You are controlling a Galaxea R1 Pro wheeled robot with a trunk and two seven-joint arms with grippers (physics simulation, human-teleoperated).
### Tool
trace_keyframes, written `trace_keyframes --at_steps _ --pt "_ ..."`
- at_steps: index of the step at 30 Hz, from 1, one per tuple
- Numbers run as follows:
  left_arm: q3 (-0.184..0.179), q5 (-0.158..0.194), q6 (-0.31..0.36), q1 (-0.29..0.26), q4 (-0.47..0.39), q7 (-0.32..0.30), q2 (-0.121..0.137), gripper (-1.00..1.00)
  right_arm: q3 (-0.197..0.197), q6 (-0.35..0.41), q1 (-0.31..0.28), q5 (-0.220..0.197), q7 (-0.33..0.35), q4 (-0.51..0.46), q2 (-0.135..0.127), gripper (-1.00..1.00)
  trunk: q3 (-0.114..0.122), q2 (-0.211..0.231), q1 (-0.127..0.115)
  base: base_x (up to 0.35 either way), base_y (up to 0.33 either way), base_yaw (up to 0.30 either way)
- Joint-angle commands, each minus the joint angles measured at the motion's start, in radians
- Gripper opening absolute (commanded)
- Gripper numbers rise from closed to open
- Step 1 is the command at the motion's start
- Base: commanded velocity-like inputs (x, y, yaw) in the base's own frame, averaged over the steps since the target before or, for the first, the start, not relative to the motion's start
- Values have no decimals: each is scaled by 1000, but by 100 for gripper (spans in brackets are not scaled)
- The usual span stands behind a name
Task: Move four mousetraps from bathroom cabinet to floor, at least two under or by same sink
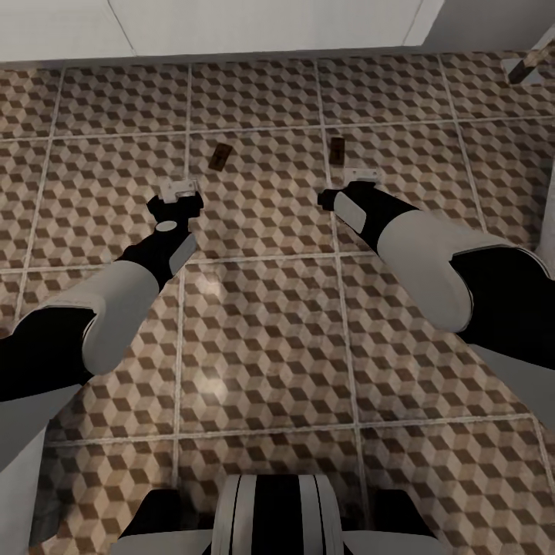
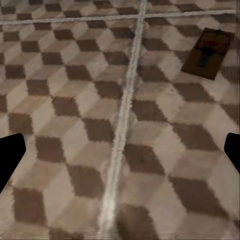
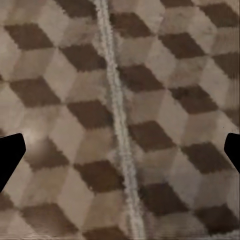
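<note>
in the head view, two mousetraps lay flat on the bathroom floor (image 1: 262, 324) in the upper middle of the frame: one mousetrap (image 1: 220, 156) just above the left gripper (image 1: 178, 186), the other mousetrap (image 1: 337, 149) just above the right gripper (image 1: 362, 176). both arms reached forward over the tiles. in each wrist view the fingers (image 2: 10, 157) stood wide apart and held nothing, dark tips at the frame's edges. a white wall base (image 1: 231, 27) ran along the top.
</note>
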Motion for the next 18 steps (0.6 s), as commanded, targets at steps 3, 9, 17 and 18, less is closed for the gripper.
trace_keyframes --at_steps 3,9,17,18 --pt "-3 0 -3 -1 0 5 0 100 8 6 0 -9 -4 -2 0 100 0 0 0 -223 -130 0" --pt "-3 0 -3 -1 0 5 0 100 8 6 0 -9 -4 -2 0 100 0 0 0 -248 -161 0" --pt "-3 1 -2 -1 -2 5 0 100 7 6 0 -9 -4 -2 0 100 0 0 0 -265 -184 0" --pt "-3 1 -2 -1 -2 5 0 100 7 6 0 -9 -4 -2 0 100 0 0 0 -270 -191 0"
